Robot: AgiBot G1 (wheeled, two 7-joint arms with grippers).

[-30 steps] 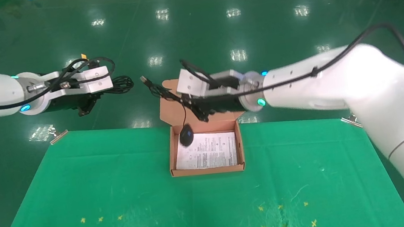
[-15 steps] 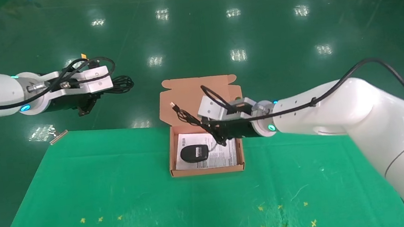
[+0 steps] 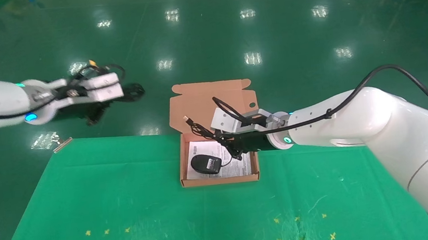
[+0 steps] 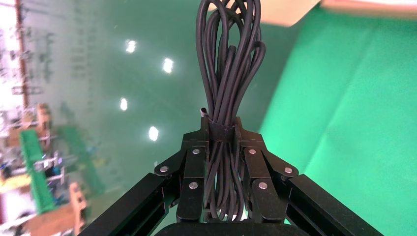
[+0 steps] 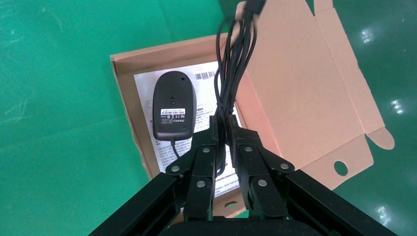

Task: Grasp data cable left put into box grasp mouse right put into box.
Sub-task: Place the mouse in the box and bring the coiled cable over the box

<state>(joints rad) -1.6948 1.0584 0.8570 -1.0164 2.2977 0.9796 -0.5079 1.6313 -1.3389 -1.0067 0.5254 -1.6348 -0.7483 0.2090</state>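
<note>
Right wrist view shows my right pincer (image 5: 223, 129) closed on the mouse's cord (image 5: 231, 73), because the mouse (image 5: 174, 105) already lies belly-up on the printed sheet just ahead of my fingertips, inside the box (image 5: 125, 105). The raised flap lid (image 5: 300, 93) stands past the pincer, so I judge the open room is straight up. My left pincer (image 3: 94, 116) hangs well apart beyond the tabletop (image 3: 127, 210), clamped on the data cable (image 4: 228, 73), waiting its turn.
</note>
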